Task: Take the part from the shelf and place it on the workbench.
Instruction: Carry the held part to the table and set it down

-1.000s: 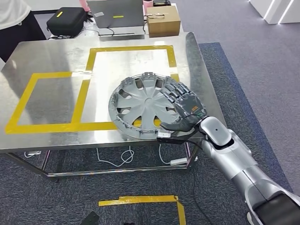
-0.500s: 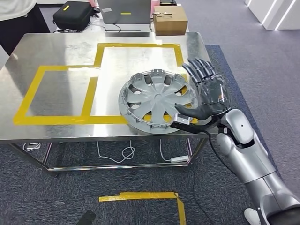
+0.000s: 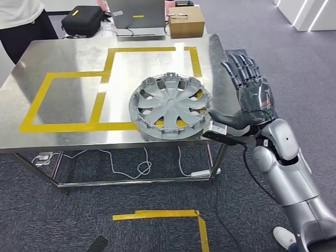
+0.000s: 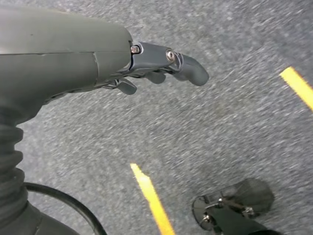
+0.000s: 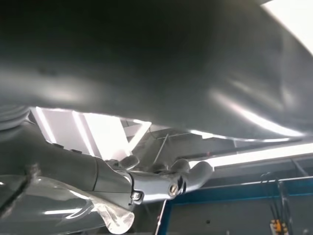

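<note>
One grey wheel cover (image 3: 170, 107) flat on the workbench (image 3: 71, 58), just left of the empty, spread-fingered right robot hand (image 3: 253, 100).

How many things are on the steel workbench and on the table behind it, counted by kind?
Wheel cover: 1
Black case: 1
Laptop: 1
Cardboard box: 1
Total: 4
The wheel cover lies on the steel workbench; the other three are on the table behind it.

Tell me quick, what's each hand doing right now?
Left hand: open, holding nothing, hanging over the floor.
Right hand: open, fingers spread, clear of the hubcap.
</note>
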Motion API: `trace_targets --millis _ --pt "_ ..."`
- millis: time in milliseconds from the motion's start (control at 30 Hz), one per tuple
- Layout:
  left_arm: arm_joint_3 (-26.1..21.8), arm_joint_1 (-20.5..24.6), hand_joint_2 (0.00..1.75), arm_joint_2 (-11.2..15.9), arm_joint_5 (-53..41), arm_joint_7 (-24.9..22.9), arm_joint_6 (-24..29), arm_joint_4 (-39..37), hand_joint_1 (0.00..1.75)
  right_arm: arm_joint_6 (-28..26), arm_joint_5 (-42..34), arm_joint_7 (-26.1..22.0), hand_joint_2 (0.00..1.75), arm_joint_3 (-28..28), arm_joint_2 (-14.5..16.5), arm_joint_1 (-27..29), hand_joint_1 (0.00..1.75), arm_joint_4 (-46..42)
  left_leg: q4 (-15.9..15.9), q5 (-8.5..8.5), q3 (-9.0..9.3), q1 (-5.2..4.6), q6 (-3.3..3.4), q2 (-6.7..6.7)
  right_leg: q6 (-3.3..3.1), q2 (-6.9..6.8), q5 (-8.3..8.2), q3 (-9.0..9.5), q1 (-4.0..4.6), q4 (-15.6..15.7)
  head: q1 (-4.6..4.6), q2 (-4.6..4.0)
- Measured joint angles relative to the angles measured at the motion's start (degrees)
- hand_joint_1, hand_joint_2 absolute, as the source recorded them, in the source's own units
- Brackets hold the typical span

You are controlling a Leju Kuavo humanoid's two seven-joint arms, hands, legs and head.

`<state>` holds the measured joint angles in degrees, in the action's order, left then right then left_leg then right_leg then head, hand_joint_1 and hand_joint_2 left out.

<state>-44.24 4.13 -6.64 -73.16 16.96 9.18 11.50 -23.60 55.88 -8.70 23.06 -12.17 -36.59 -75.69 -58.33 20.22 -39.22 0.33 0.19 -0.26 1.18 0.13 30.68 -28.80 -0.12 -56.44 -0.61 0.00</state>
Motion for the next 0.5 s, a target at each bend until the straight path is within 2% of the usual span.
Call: trace_targets --millis 33,67,133,167,200,267,300,333,400,433,467,500 --pt "-0.01 -0.03 1.75 0.02 0.0 0.0 0.01 0.0 0.0 0.01 -0.01 0.0 0.0 -0.01 0.0 -0.03 0.0 -0.05 -0.08 0.24 -0.1 0.02 -0.12 -0.02 -0.24 -0.1 -0.27 -0.04 -0.13 0.1 -0.01 0.0" --pt "-0.02 -0.07 1.75 0.04 0.0 0.0 0.02 0.0 0.0 0.02 -0.02 -0.01 0.0 -0.01 0.0 -0.07 0.0 -0.16 -0.72 1.44 -0.44 0.05 -0.32 -0.01 -0.6 -0.22 -0.69 -0.21 -0.24 0.18 0.06 0.0" --pt "-0.03 -0.11 1.75 0.04 0.0 0.0 0.05 0.0 0.0 0.07 -0.03 0.01 0.0 -0.04 0.0 0.19 0.0 -0.48 -9.2 7.27 -1.56 0.22 -1.05 0.04 -1.14 -0.39 -2.87 -2.55 -0.32 0.01 0.26 0.0" --pt "-0.04 -0.13 1.75 0.05 0.0 0.0 0.07 0.0 0.0 0.09 -0.04 0.01 0.0 -0.06 0.0 0.38 0.0 -0.62 -12.06 9.3 -0.99 0.26 -1.28 0.07 -1.22 -0.41 -3.97 -4.01 -0.3 -0.18 0.36 0.0" --pt "-0.04 -0.11 1.75 0.07 0.0 0.0 0.09 0.0 0.0 0.1 -0.06 0.01 0.0 -0.09 -0.01 0.57 0.0 -0.73 -12.99 10.16 0.79 0.3 -1.32 0.07 -1.1 -0.4 -4.97 -5.46 -0.27 -0.43 0.39 0.0" --pt "-0.04 0.0 1.75 0.17 0.0 0.01 0.18 0.0 0.0 0.1 -0.53 -0.02 0.0 -0.26 -0.03 0.64 0.0 -1.02 -4.74 9.07 6.71 0.17 -0.68 0.05 -0.62 -0.42 -5.64 -6.57 -0.19 -0.92 0.35 0.0" --pt "-0.04 0.06 1.75 0.2 0.02 0.03 0.26 0.0 0.0 0.11 -1.1 -0.04 0.0 -0.44 -0.05 0.67 0.0 -1.25 -1.74 9.16 8.63 0.05 -0.34 0.02 -0.29 -0.45 -5.98 -6.88 -0.14 -1.08 0.32 0.0" --pt "-0.04 0.1 1.75 0.21 0.08 0.05 0.38 0.0 0.0 0.15 -1.95 -0.1 0.0 -0.68 -0.07 0.71 0.0 -1.5 -0.11 9.44 9.55 -0.09 -0.01 0.0 0.08 -0.49 -6.34 -7.09 -0.12 -1.16 0.33 0.0" --pt "-0.11 0.04 1.75 0.16 0.32 0.11 0.57 0.0 0.0 0.41 -4.17 -0.37 0.0 -1.35 -0.1 0.96 0.0 -2.24 0.43 8.9 9.36 -0.2 0.74 0.03 0.85 -0.51 -7.04 -7.32 -0.18 -1.07 0.38 0.0" --pt "-0.19 0.0 1.75 0.13 0.46 0.16 0.65 0.0 0.0 0.6 -5.4 -0.6 0.0 -1.78 -0.16 1.15 0.0 -2.71 0.59 8.39 9.04 -0.14 1.18 0.12 1.2 -0.44 -6.58 -7.66 -0.27 -1.4 0.41 0.0" --pt "-0.33 -0.02 1.75 0.11 0.58 0.22 0.7 0.0 0.0 0.81 -6.61 -0.83 0.0 -2.28 -0.28 1.37 0.0 -3.25 0.76 7.77 8.56 -0.05 1.67 0.22 1.53 -0.36 -5.19 -8.3 -0.33 -2.5 0.33 0.0" --pt "-0.5 -0.05 1.75 0.1 0.67 0.31 0.8 0.0 0.0 0.96 -7.8 -1.0 0.0 -2.8 -0.4 1.61 0.0 -3.78 0.91 7.1 7.93 0.06 2.05 0.31 1.8 -0.29 -2.89 -9.26 -0.41 -4.73 0.28 0.0"
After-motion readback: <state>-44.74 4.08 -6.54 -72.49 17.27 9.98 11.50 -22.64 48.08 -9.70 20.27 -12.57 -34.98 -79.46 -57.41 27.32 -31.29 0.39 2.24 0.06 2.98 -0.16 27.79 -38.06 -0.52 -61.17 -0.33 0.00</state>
